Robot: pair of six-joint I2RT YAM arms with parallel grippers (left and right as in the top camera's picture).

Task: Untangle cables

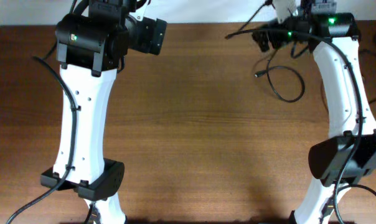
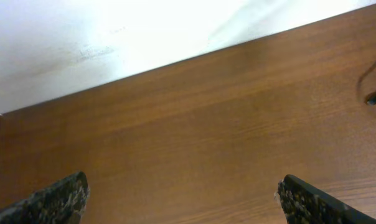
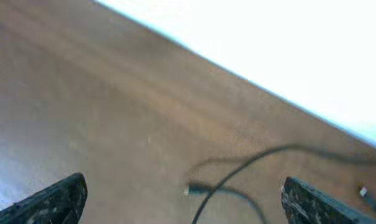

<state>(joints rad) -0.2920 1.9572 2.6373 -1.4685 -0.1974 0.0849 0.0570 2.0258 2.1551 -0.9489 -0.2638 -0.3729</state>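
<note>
The thin black cables (image 1: 286,79) lie at the table's far right, with one loop, a plug end (image 1: 258,74) and another end (image 1: 228,36) pointing left. My right gripper (image 1: 263,38) hangs above them, open and empty. In the blurred right wrist view, a cable with a small plug (image 3: 192,188) runs between the open fingers (image 3: 183,182) on the table below. My left gripper (image 1: 152,35) is at the far left-centre, open and empty (image 2: 182,186) over bare wood. A plug end (image 2: 375,97) shows at the right edge of the left wrist view.
The brown wooden table (image 1: 194,137) ends at a white wall along the far edge (image 2: 175,59). Both white arms reach up from bases at the near edge, with thicker black robot cables (image 1: 26,202) trailing beside them.
</note>
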